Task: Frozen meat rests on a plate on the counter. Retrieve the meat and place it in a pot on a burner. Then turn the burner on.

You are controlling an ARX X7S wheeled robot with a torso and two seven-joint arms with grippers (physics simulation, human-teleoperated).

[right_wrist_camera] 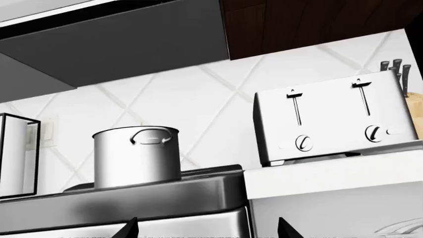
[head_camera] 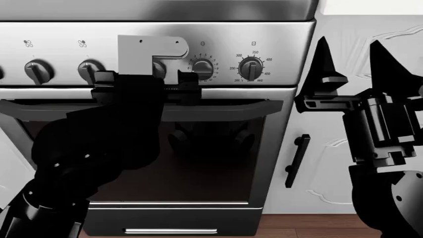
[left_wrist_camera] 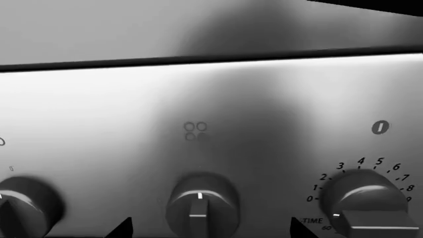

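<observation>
My left claw (head_camera: 173, 79) sits at the stove's knob (left_wrist_camera: 198, 203), tips spread either side. My right claw (head_camera: 353, 59) hangs apart at three o'clock. The pot (right_wrist_camera: 136, 156) stands on the stove, the toaster (right_wrist_camera: 334, 119) on the counter (right_wrist_camera: 330, 176).

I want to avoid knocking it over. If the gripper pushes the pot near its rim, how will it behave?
The pot is tall and stands upright on the stove top, so a push near its rim would probably tip it rather than slide it. Its steel wall looks smooth, likely slippery for fingers. The loop handle seems a safer hold.
</observation>
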